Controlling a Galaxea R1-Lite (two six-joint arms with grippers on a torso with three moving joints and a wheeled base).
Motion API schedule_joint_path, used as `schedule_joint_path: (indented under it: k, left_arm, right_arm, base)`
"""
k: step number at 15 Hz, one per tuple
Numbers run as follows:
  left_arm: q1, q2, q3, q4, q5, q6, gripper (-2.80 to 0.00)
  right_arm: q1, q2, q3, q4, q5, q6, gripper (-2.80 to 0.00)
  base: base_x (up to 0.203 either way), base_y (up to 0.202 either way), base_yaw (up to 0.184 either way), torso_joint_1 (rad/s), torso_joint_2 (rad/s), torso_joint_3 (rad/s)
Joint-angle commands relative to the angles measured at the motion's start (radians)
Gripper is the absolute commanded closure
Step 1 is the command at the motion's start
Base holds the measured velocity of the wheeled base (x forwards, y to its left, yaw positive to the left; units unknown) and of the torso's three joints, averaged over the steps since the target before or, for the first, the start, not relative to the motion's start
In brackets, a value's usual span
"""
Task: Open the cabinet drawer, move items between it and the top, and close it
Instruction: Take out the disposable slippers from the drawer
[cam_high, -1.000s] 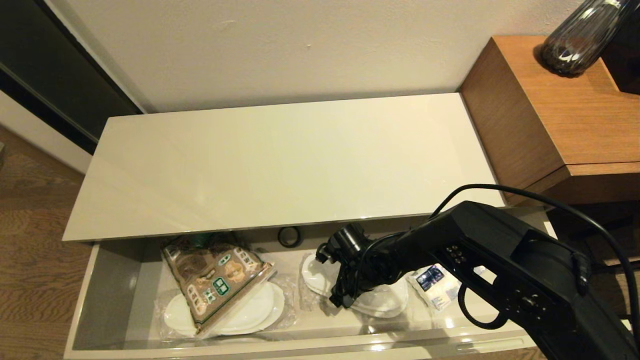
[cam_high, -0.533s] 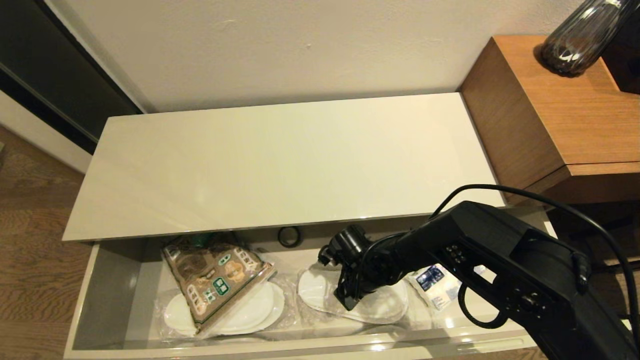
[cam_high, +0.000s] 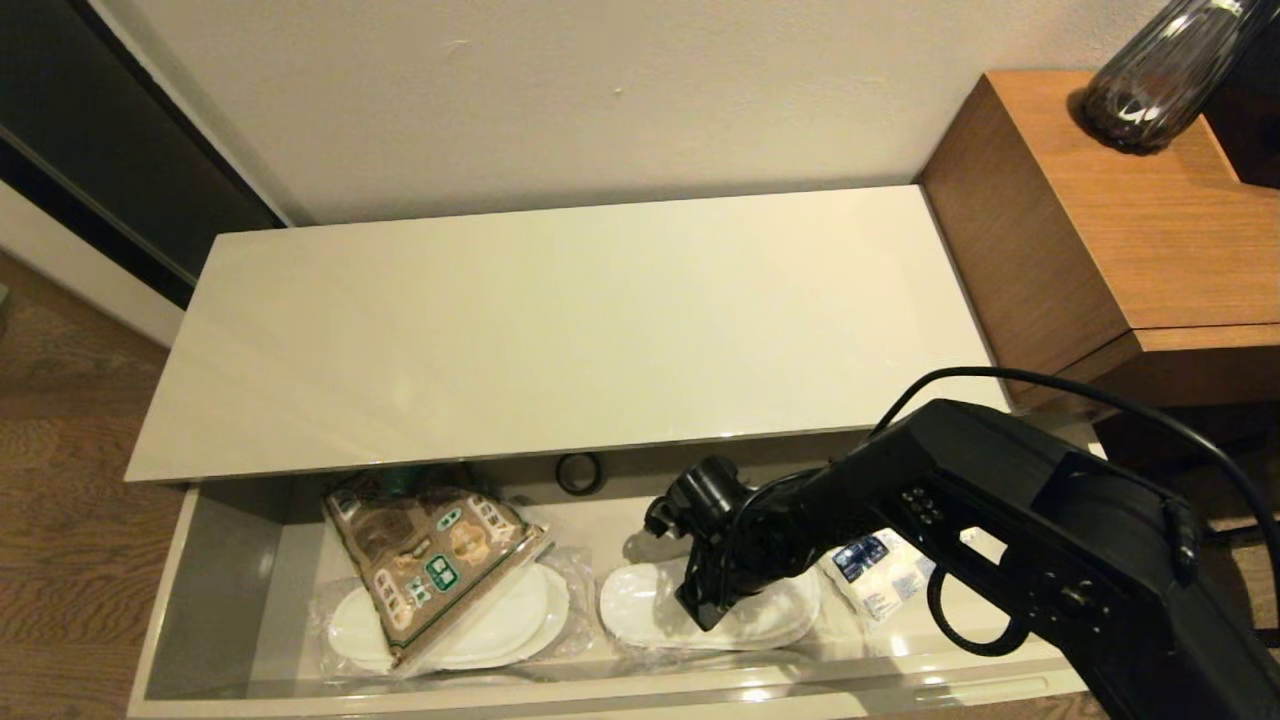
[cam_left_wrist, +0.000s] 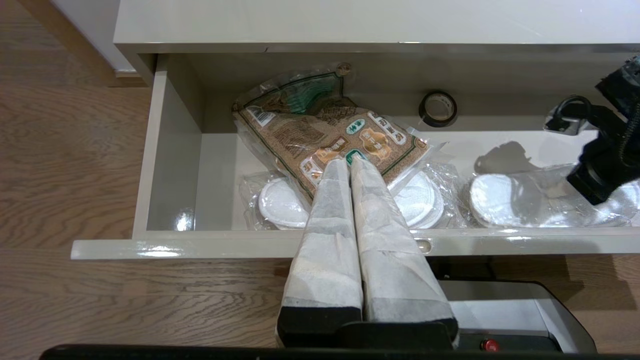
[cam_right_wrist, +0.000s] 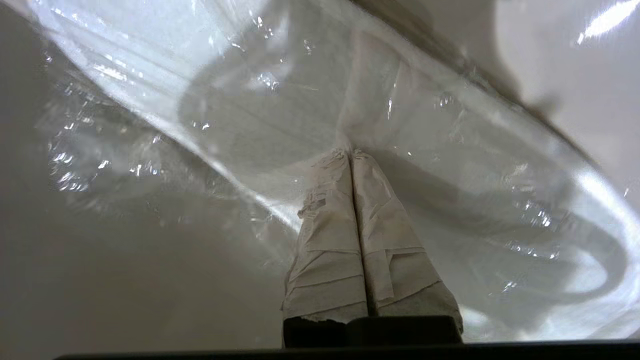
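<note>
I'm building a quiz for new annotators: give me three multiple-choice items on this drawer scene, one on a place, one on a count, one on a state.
1. Where is the black tape roll?
A. on the top
B. at the drawer's back
C. on the snack bag

2. How many wrapped slipper packs lie in the drawer?
A. one
B. two
C. four

3. The right gripper is:
A. shut on a slipper pack's wrap
B. open above the top
C. holding the tissue pack

Key: B, it sits against the back wall; B, one lies under the snack bag, one at the right gripper; A, the fingertips pinch plastic.
</note>
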Motion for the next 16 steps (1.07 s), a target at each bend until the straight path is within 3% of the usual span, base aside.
schedule_joint_path:
  k: [1, 9, 14, 15, 16]
  left_arm:
    - [0.0, 0.002, 0.001, 0.0, 0.001, -0.001, 0.0]
    - [0.0, 0.002, 0.0, 0.0, 0.002, -0.001, 0.0]
    - [-0.001, 0.002, 0.0, 0.0, 0.002, -0.001, 0.0]
    - [0.0, 0.002, 0.0, 0.0, 0.0, -0.001, 0.0]
    - [0.0, 0.002, 0.0, 0.0, 0.0, -0.001, 0.0]
  right_arm:
    - [-0.005, -0.067, 0.035, 0.002, 0.001, 0.003, 0.0]
    - [-0.018, -0.4, 0.162, 0.135, 0.01, 0.037, 0.0]
    - [-0.048, -0.343, 0.174, 0.154, 0.0, 0.031, 0.0]
    - [-0.056, -0.296, 0.171, 0.139, -0.005, 0.03, -1.28]
    - [-0.06, -0.252, 0.171, 0.111, -0.027, 0.029, -2.8]
  base:
    - [0.0, 0.0, 0.0, 0.0, 0.0, 0.0]
    - [0.0, 0.0, 0.0, 0.0, 0.0, 0.0]
    - [0.0, 0.0, 0.0, 0.0, 0.0, 0.0]
    - [0.0, 0.0, 0.0, 0.0, 0.0, 0.0]
    - [0.0, 0.0, 0.0, 0.0, 0.0, 0.0]
